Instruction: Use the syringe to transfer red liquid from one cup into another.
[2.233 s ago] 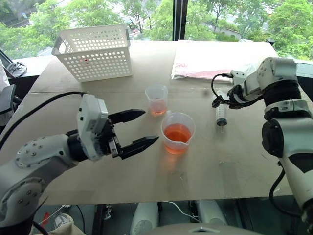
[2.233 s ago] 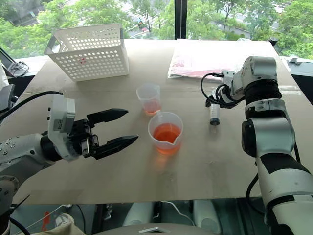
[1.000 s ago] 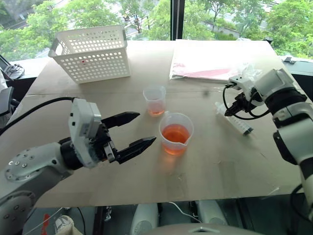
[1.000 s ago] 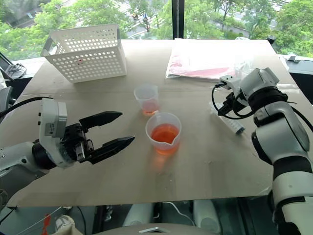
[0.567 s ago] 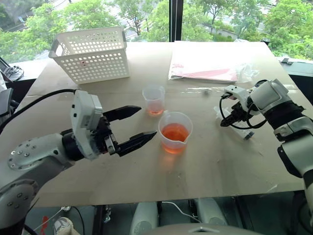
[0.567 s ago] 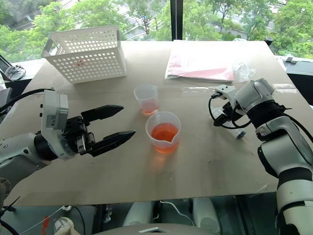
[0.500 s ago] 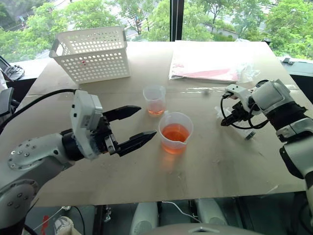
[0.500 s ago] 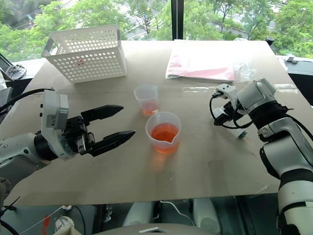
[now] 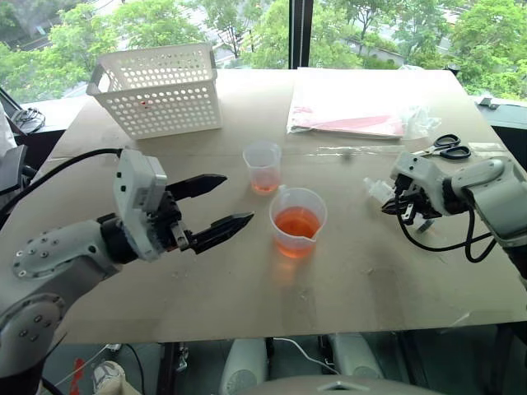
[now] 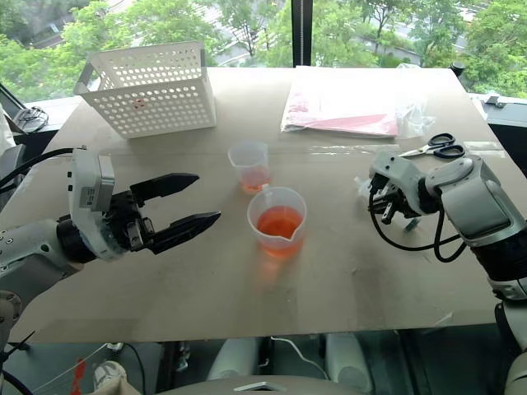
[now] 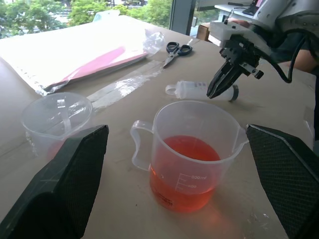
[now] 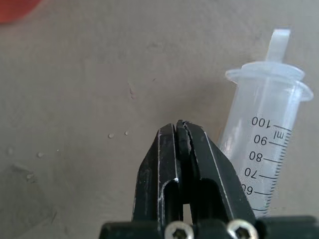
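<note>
Trees and daylight fill the windows beyond the far edge of the brown table [image 9: 165,271], which also carries a white basket [image 9: 160,89] near its far left corner, a flat plastic-wrapped packet [image 9: 362,103] near the far right, and scissors [image 9: 445,146] toward the right edge.

Near the middle stand the larger spouted cup [image 9: 298,221], partly filled with red liquid [image 9: 297,224], and just behind it the smaller cup [image 9: 263,166], with only a thin orange-red layer at its bottom. The syringe [image 11: 199,90] lies flat on the table to the right of both cups, well apart from them, its barrel empty.

The step in hand appears to be picking up the syringe, and it does not look achieved. The right gripper [image 12: 180,130] points down at the table with its fingers pressed fully together; in the right wrist view the syringe barrel lies just beside them, not between them. To do this well, the fingers would need to reopen, shift sideways over the barrel's middle, and straddle it across its width before closing, since the round barrel is likely to roll off a glancing pinch.

The left gripper [image 9: 214,205] hovers near the table's left side with jaws spread wide and empty, aimed toward the larger cup, apparently ready to steady it.
</note>
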You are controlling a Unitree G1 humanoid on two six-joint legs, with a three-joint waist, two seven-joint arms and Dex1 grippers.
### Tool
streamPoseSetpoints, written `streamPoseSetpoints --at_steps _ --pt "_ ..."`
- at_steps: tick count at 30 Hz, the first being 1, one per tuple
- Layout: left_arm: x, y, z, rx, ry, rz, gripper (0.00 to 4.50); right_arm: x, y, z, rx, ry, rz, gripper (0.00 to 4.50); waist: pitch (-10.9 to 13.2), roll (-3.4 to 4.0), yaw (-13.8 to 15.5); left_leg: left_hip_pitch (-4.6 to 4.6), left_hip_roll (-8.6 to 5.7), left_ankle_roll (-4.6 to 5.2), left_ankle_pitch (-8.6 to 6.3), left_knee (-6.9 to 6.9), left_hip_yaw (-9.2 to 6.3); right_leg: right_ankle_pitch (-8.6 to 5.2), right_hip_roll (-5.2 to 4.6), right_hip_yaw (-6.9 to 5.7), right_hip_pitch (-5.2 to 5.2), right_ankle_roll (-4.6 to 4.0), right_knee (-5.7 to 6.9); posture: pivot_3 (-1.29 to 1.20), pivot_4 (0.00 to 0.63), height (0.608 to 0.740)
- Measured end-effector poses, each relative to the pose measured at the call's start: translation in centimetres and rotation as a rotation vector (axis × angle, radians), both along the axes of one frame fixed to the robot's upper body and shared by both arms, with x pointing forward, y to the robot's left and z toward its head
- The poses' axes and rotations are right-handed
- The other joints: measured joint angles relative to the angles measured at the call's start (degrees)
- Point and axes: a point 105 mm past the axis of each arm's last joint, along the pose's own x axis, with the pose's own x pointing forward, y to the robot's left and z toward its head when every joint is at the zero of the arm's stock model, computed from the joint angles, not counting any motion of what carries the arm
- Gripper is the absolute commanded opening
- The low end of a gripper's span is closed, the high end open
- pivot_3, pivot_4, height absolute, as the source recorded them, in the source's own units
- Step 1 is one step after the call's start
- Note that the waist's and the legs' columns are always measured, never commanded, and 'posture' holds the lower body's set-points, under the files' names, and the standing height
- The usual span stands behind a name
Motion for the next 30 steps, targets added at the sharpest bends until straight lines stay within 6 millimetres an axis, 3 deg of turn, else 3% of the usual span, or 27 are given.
streamPoseSetpoints --at_steps 2,6,9,10,15,17,23,30 --pt "0.1 0.1 0.0 0.001 0.002 0.0 4.5 0.5 -0.4 0.8 0.016 -0.018 -0.043 0.93 0.0 0.0 0.14 0.01 0.0 0.0 0.0 -0.01 -0.05 0.0 0.0 -0.05 0.02 -0.01 0.01 0.0 0.15 0.74" --pt "0.1 0.2 -0.1 0.001 0.004 0.0 4.5 1.4 -0.5 2.7 0.077 -0.047 -0.122 2.79 0.0 -0.01 0.3 -0.05 0.02 -0.01 -0.01 -0.12 -0.08 -0.01 0.01 -0.07 0.0 -0.03 -0.03 0.0 0.15 0.74" --pt "0.1 0.2 -0.1 0.002 0.002 0.0 4.5 2.6 -0.9 2.5 0.096 -0.039 -0.22 4.23 -0.01 -0.01 0.26 -0.07 0.01 -0.01 -0.01 -0.12 -0.07 -0.01 0.01 -0.06 0.0 -0.02 -0.05 0.0 0.15 0.74" --pt "0.1 0.2 0.0 0.002 0.002 0.0 4.5 3.0 -1.0 2.1 0.101 -0.022 -0.253 4.45 0.0 -0.01 0.24 -0.07 0.01 -0.01 -0.01 -0.12 -0.06 -0.01 0.01 -0.05 -0.01 -0.02 -0.06 0.0 0.15 0.74" --pt "0.1 0.0 -0.1 0.005 0.0 -0.006 4.5 3.8 -0.7 0.2 0.099 0.104 -0.335 4.45 0.0 0.0 0.25 -0.07 0.01 -0.01 -0.01 -0.12 -0.07 -0.01 0.02 -0.05 -0.01 -0.03 -0.05 0.0 0.15 0.74" --pt "0.1 0.0 -0.1 0.005 0.002 -0.002 4.5 3.9 -0.6 -0.1 0.099 0.142 -0.341 3.93 0.0 -0.01 0.26 -0.07 0.01 -0.01 -0.01 -0.12 -0.08 -0.01 0.02 -0.05 -0.01 -0.03 -0.05 0.0 0.15 0.74" --pt "-0.5 -0.2 -0.3 0.007 0.007 0.001 4.5 4.1 -0.3 -0.9 0.071 0.183 -0.304 1.43 0.0 -0.01 0.25 -0.08 0.01 0.0 -0.01 -0.13 -0.09 0.0 0.02 -0.06 -0.01 -0.01 -0.05 0.0 0.15 0.74" --pt "-1.0 -0.3 -0.4 0.004 0.023 -0.033 4.5 3.3 -1.0 -1.1 -0.014 0.149 -0.177 1.42 0.0 0.0 0.3 -0.07 0.01 0.0 -0.01 -0.12 -0.08 -0.01 0.01 -0.07 -0.01 -0.02 -0.05 0.0 0.15 0.74"
